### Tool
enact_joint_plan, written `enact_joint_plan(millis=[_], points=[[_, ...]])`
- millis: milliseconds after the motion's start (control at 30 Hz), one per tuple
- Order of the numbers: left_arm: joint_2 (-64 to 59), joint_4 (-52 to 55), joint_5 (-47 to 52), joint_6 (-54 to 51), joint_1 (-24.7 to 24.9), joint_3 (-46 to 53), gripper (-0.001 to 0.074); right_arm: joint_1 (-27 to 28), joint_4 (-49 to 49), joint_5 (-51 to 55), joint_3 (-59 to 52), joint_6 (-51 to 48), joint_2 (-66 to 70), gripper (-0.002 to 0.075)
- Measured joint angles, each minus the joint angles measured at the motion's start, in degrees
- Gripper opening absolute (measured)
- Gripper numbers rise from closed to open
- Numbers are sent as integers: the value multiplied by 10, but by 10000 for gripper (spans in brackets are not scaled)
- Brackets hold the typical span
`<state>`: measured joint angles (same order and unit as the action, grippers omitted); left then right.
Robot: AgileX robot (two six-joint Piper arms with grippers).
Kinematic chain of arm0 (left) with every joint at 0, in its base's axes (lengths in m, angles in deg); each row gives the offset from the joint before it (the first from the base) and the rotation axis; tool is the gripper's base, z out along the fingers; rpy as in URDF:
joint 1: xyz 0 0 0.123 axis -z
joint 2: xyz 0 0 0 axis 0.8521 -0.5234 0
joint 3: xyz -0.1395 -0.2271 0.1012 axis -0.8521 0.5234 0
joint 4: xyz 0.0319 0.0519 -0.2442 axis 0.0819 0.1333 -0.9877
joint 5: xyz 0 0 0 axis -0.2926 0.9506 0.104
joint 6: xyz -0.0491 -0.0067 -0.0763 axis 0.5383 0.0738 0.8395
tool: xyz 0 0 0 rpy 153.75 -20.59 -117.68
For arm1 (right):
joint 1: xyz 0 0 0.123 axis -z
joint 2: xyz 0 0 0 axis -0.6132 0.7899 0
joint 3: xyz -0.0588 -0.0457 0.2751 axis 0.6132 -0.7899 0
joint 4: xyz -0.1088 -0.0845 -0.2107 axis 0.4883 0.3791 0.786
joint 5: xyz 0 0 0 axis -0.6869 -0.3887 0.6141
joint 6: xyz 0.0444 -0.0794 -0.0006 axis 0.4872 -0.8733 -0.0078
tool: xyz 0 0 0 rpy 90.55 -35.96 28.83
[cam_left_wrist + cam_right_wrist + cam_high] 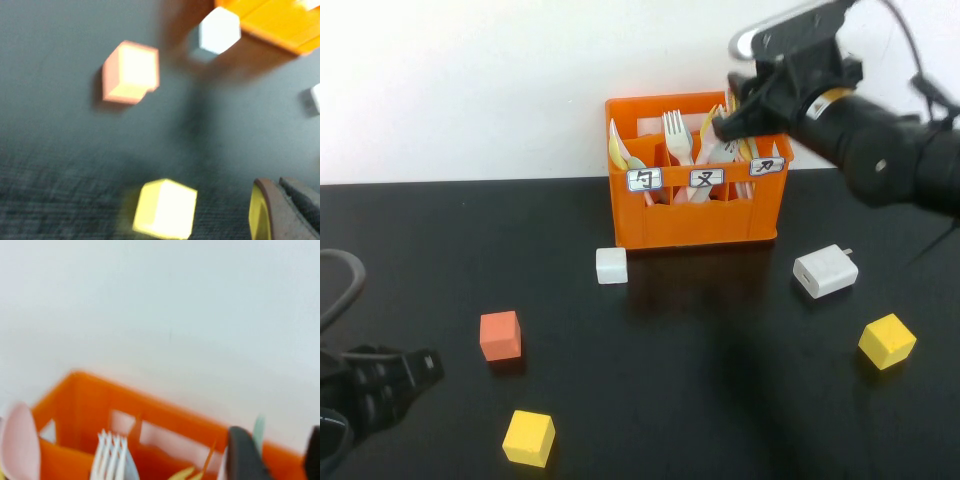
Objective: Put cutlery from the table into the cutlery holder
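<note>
The orange cutlery holder (695, 215) stands at the back of the black table (700, 380), with white forks and other cutlery in it. My right gripper (732, 115) hovers over its right-hand compartment. In the right wrist view the right gripper (277, 455) is open, its dark fingers (241, 455) wide apart above the crate's back wall (165, 412). The tip of the mint-green knife (258, 431) stands upright beside one finger, inside the crate. My left gripper (390, 380) is held well above the near left of the table.
On the table lie a small white cube (611, 265), an orange cube (500, 335), two yellow cubes (529, 438) (887, 340) and a white charger (824, 271). A white wall rises behind the crate.
</note>
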<state>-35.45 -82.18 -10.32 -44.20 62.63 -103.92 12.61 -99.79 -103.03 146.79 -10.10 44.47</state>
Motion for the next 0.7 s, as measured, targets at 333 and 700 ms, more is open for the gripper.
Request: enact_joint_plan(millis=[333,700], points=[[77,-60,-42,-119,0,0,-1,0,10,150,0,-81,-141,6],[272,-70,-127,-182,0,56,-1,-5,22,217,-131,-192,-347,-2]])
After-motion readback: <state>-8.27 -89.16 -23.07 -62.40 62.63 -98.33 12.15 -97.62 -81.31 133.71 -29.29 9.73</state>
